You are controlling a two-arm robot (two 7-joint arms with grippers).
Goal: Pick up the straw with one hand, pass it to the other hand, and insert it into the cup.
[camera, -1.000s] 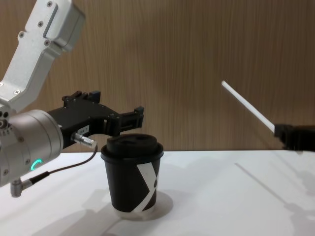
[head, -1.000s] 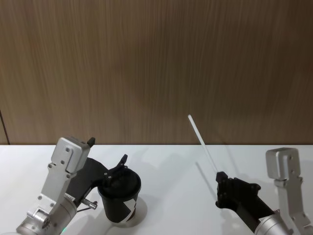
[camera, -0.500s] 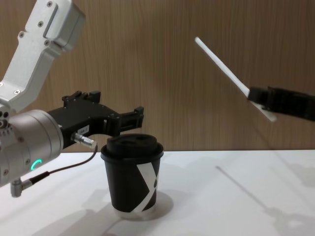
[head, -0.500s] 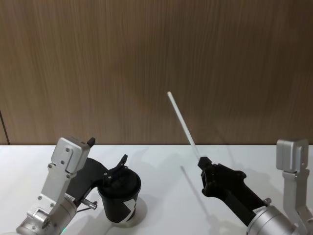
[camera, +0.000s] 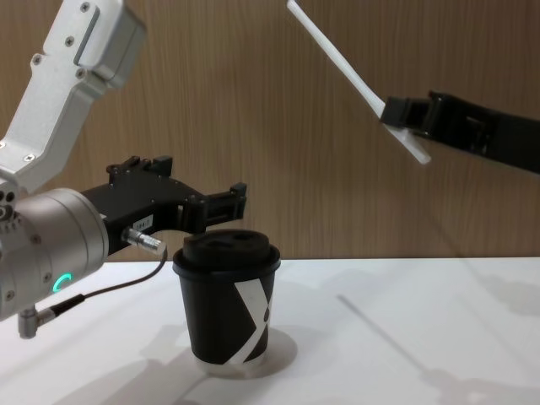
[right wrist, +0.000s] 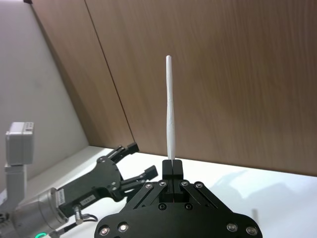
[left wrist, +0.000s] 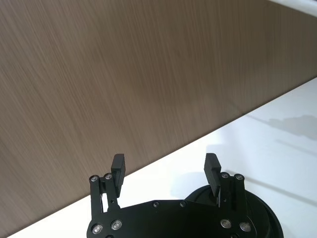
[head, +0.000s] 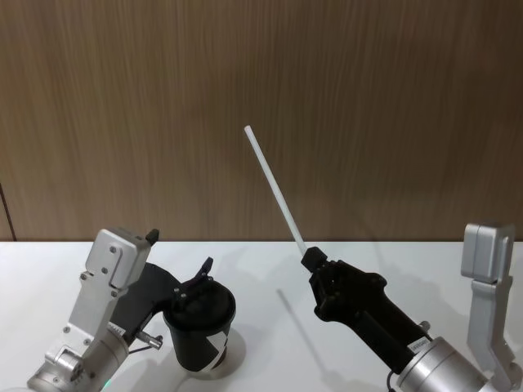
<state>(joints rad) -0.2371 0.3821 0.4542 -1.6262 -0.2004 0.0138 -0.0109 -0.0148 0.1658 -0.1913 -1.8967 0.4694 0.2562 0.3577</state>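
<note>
The cup (head: 200, 331) stands upright on the worktop (head: 270, 273) at about 7 o'clock in the head view. It is black paper with a white slanted stripe on the near side. A black domed lid closes it, so what it holds cannot be seen. Its base rests in a faint ring of shadow.

The left tool (head: 180, 249) hangs just above the far side of the lid. Its two black fingers are spread wide and grip nothing. In the left wrist view one finger (left wrist: 212, 166) stands over the lid's rim, and whether it touches cannot be told. A silver-grey wrist with a green glowing ring (camera: 57, 283) carries this tool, and a thin grey cable with a metal plug (camera: 145, 241) hangs beside it.

The straw (head: 274, 189) is thin, straight, white and slightly translucent. It is up in the air, well apart from the cup, at about 2 o'clock from the lid in the chest view. The right tool (head: 310, 260) has its fingers closed tight on the straw near its lower end. A short stub pokes out below the grip, and the long part leans towards 11 o'clock.

The worktop is plain white and matte, and carries soft shadows of the straw and arms. Behind it a brown wood-grain wall (head: 261, 90) runs across the room.
</note>
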